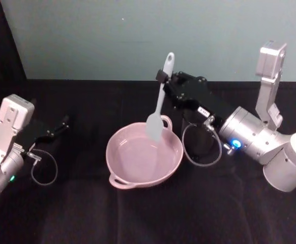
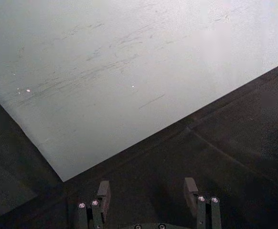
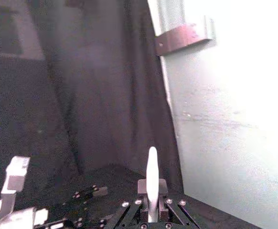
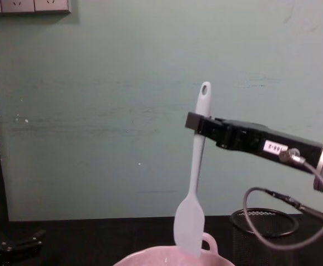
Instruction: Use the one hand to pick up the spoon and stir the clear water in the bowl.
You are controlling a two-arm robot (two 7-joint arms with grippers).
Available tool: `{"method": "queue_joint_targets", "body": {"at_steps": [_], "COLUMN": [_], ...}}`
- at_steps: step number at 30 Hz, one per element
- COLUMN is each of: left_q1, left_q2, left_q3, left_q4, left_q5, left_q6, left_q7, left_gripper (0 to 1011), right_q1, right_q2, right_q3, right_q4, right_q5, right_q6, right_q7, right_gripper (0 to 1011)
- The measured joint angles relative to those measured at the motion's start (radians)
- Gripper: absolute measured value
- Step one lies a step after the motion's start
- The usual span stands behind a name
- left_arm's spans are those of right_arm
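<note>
The black right claw [image 4: 196,122] with a small white label grips the long white plastic spoon [image 4: 194,172] high on its handle; the translucent blade reaches down to the pale pink glossy bowl [image 4: 150,256].

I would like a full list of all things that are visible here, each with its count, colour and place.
spoon: 1, white, held upright, blade down at the bowl's far rim
bowl: 1, pale pink, middle of the table
mesh cup: 1, black, just right of the bowl
tablecloth: 1, black, covering the table
wall: 1, pale green, behind the table
right gripper: 1, black, shut on the spoon's handle, above the bowl's far side
left gripper: 1, black, open, idle low at the table's left
</note>
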Motion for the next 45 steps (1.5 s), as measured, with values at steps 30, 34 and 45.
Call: {"method": "queue_joint_targets", "body": {"at_steps": [30,34,45], "left_q1": [0.0,0.0,0.0], "left_q2": [0.0,0.0,0.0], "left_q3": [0.0,0.0,0.0], "left_q4": [0.0,0.0,0.0], "left_q5": [0.0,0.0,0.0], "left_q6": [0.0,0.0,0.0], "left_q7": [0.0,0.0,0.0], "left_gripper": [1011,1011,1011], "right_q1": [0.039,0.043,0.056], "right_q2": [0.02,0.024,0.016], "right_q3": [0.116,0.132,0.151], "right_q4": [-0.013,0.008,0.079], "right_q5": [0.146,0.154,0.156], "right_q6": [0.097,0.091,0.082], "right_q7": [-0.168,-0.181,-0.203], "right_gripper": [118,118,118]}}
